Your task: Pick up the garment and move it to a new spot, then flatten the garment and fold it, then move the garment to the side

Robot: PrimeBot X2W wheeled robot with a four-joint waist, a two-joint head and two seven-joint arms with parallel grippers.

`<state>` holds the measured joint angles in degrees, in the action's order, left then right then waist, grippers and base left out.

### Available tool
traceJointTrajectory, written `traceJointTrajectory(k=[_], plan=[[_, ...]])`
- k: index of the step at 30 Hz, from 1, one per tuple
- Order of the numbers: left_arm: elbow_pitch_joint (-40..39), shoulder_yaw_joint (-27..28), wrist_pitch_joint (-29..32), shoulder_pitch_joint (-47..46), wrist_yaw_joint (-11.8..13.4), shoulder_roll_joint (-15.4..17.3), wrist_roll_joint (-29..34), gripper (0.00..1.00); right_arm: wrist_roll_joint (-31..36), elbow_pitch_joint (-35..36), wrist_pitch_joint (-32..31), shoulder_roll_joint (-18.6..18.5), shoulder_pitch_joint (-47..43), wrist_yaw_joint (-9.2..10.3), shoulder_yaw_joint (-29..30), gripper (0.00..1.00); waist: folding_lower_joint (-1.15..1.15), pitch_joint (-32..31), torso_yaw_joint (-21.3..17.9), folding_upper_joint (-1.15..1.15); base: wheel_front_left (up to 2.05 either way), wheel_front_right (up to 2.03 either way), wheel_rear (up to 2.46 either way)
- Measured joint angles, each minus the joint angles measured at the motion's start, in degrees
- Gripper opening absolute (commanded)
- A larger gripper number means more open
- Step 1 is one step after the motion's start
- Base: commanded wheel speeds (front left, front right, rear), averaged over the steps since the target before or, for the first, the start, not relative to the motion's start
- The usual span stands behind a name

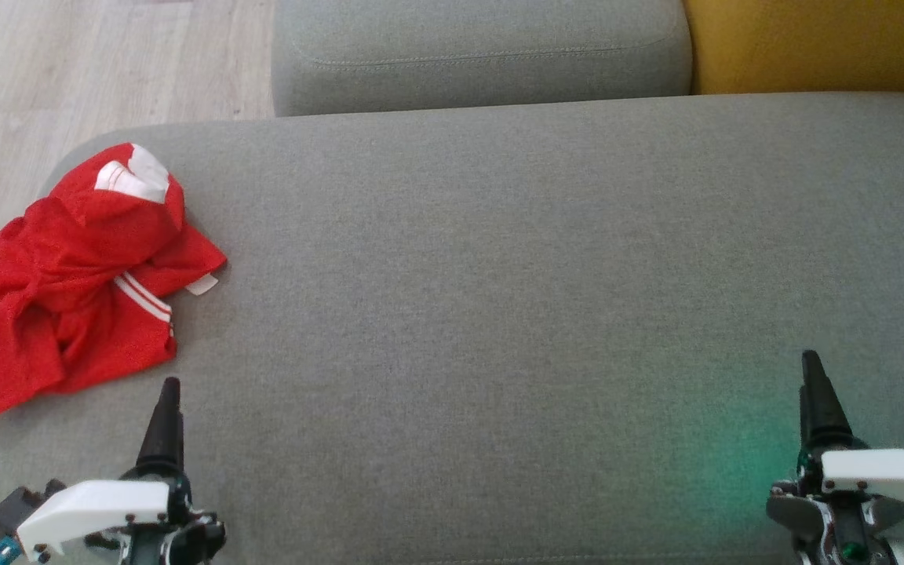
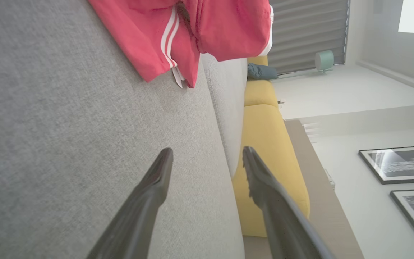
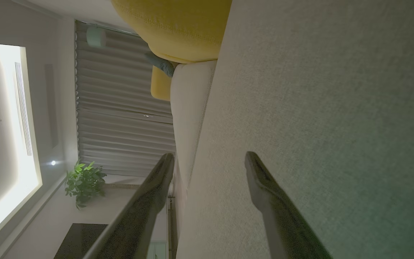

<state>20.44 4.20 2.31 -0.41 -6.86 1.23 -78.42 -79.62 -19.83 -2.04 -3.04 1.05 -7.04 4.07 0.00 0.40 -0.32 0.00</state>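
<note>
The garment (image 1: 75, 278) is a red top with white stripes and a white patch, lying crumpled at the left end of the grey sofa seat (image 1: 499, 275), partly over its left edge. In the left wrist view the garment (image 2: 192, 32) lies ahead of my open fingers. My left gripper (image 1: 168, 392) hovers just below the garment at the seat's front, open and holding nothing. My right gripper (image 1: 813, 369) hovers at the front right of the seat, far from the garment. Its jaws stand open in the right wrist view, nothing between the fingers (image 3: 264, 183).
A grey back cushion (image 1: 483, 55) and a yellow cushion (image 1: 821, 43) stand behind the seat. Wooden floor (image 1: 67, 71) lies beyond the seat's left end. A wide bare stretch of seat spreads from the garment to the right.
</note>
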Motion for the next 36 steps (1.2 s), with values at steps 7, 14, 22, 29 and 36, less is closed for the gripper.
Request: traceJointTrajectory(k=[7,14,22,29,36], plan=[[-0.42,-0.46,-1.45,-0.10,0.31,0.01,6.71,1.00,5.70,0.31,1.12,-0.70,1.15,0.00,-0.97,1.00,0.00,-0.11,-0.17,0.00,0.00,0.00,0.00],[-0.71,-1.45,-2.49,-1.12,0.82,0.02,12.51,1.00,11.04,0.25,2.32,-1.14,2.33,0.00,-2.07,1.00,0.00,-0.18,-0.28,0.00,0.00,0.00,0.00],[-0.47,-2.04,-4.00,-1.37,1.34,0.07,18.35,1.00,16.71,-1.20,3.56,-1.34,3.11,0.00,-3.71,1.00,0.00,-0.27,-0.30,0.00,0.00,0.00,0.00],[0.77,-3.52,-5.02,-1.54,1.83,0.11,23.77,1.00,21.47,-2.94,4.66,-1.56,3.21,0.00,-5.19,1.00,0.00,-0.32,-0.33,0.00,0.00,0.00,0.00],[1.67,-4.01,-6.11,-2.66,2.93,0.14,29.56,1.00,26.89,-3.93,6.02,-1.71,4.85,0.00,-5.52,1.00,0.00,-0.38,-0.46,0.00,0.00,0.00,0.00]])
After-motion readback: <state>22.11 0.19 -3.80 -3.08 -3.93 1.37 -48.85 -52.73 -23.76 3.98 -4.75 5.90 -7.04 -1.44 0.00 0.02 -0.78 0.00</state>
